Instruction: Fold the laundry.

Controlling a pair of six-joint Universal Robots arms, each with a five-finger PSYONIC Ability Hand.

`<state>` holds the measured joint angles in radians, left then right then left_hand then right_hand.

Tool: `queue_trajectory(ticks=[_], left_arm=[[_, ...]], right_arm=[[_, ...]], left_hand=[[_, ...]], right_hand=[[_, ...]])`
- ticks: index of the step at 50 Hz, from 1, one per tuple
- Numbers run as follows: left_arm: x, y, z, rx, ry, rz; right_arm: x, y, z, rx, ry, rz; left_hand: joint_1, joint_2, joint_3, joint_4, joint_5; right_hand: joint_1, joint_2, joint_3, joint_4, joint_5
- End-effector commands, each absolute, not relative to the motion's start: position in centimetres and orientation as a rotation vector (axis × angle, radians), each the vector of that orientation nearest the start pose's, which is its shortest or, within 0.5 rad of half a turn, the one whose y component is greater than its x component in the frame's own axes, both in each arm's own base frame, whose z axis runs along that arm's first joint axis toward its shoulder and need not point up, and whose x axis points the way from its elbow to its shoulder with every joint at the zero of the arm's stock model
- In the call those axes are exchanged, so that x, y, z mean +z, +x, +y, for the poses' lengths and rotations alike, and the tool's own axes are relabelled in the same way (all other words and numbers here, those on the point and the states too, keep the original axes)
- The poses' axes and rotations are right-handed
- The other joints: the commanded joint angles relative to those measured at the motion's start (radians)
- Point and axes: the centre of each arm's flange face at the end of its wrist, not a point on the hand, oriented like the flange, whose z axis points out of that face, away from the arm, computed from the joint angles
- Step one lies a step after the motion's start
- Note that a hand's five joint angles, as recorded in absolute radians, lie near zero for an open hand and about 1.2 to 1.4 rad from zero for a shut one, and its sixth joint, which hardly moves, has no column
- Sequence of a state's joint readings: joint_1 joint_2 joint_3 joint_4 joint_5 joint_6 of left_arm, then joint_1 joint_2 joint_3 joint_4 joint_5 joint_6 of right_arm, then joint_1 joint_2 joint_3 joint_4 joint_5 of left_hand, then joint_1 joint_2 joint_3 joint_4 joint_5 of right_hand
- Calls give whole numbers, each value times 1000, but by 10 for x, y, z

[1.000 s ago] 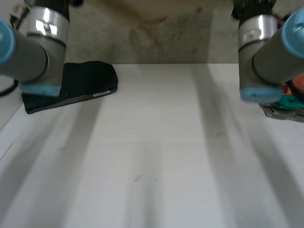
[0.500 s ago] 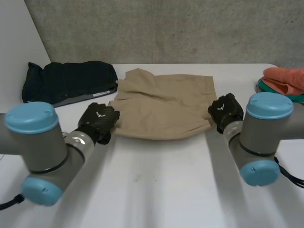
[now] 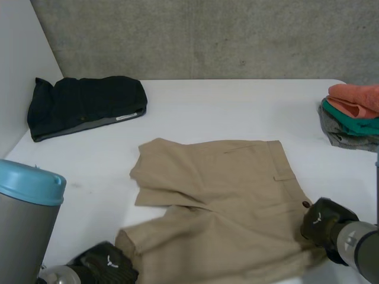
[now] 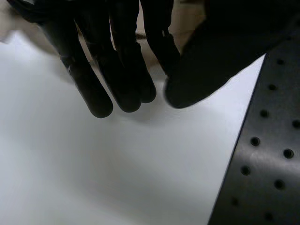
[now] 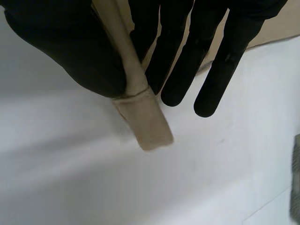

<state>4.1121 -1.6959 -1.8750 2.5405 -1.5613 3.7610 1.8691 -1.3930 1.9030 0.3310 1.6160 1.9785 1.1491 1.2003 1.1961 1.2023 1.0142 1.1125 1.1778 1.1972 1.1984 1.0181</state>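
Both my hands are at the near edge of the tan shorts [image 3: 225, 195], one at each near corner.

Item 1, shorts: they lie on the white table [image 3: 237, 106], roughly in its middle and spread out towards me. The far part lies flat. On the left side a flap of cloth overlaps the layer beneath it and leaves a slanting ridge. A small dark button [image 3: 306, 204] sits on the cloth just beside my right hand.

Item 2, right hand [image 3: 323, 222]: it is at the near right corner of the shorts. In the right wrist view the hand [image 5: 61, 42] has a narrow doubled strip of the shorts [image 5: 143, 117] clamped between the thumb and the fingers [image 5: 178, 70]. The stitched end of the strip sticks out below the thumb and hangs over the table [image 5: 70, 178]. The fingers are nearly straight.

Item 3, left hand [image 3: 105, 265]: it is at the near left corner of the shorts. In the left wrist view the hand [image 4: 112, 61] points down at the bare table [image 4: 93, 164], with tan cloth [image 4: 186, 13] showing behind it. I cannot tell whether it grips the cloth.

Item 4, other goods: a folded black garment [image 3: 86, 105] lies at the far left of the table. A stack of folded cloths [image 3: 354, 109], orange over green over grey, lies at the far right. Both are well apart from the shorts.
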Motion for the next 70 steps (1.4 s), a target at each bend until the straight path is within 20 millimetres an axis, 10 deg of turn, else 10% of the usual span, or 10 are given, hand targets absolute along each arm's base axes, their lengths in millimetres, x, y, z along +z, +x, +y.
queue_trajectory(ticks=[1, 9, 14, 20, 30, 41, 53, 57, 60, 70], left_arm=[[204, -241, -146, -1259, 1569, 2379], [202, -283, -228, -1732, 1387, 2145], [192, -298, -255, -1831, 1338, 2091], [198, -305, -239, -1857, 1364, 2110], [240, -295, -196, -2034, 1189, 2317], [226, -277, -156, -1688, 1092, 2745], [174, -280, -157, -1437, 1134, 2830], [167, -285, -162, -1425, 1142, 2838], [167, -291, -171, -1483, 1143, 2810], [195, -319, -247, -1975, 1024, 2419]], right_arm=[[171, 191, -199, -1292, -2132, 2465], [180, 215, -262, -1859, -1795, 2408], [171, 226, -274, -1899, -1750, 2398], [165, 234, -264, -1866, -1768, 2381], [162, 233, -260, -1842, -1734, 2396], [169, 232, -256, -1899, -1671, 2379], [184, 230, -253, -2042, -1609, 2310], [184, 230, -253, -2044, -1610, 2307], [185, 231, -254, -2048, -1611, 2301], [183, 247, -291, -2129, -1591, 2268]], left_hand=[[247, 196, 200, 194, 208], [247, 196, 200, 194, 208], [247, 196, 200, 194, 208], [247, 196, 200, 194, 208], [-560, -611, -607, -613, -599], [-798, -849, -845, -851, -837], [-642, -693, -689, -695, -682], [-206, -257, -253, -259, -245], [247, 196, 200, 194, 207], [247, 196, 200, 194, 208]], right_hand=[[284, 218, 199, 198, 204], [284, 218, 199, 198, 204], [284, 218, 199, 198, 204], [284, 218, 199, 198, 204], [284, 218, 199, 198, 204], [284, 218, 199, 198, 204], [284, 218, 199, 198, 204], [284, 218, 199, 198, 204], [284, 218, 199, 198, 204], [284, 218, 199, 198, 204]])
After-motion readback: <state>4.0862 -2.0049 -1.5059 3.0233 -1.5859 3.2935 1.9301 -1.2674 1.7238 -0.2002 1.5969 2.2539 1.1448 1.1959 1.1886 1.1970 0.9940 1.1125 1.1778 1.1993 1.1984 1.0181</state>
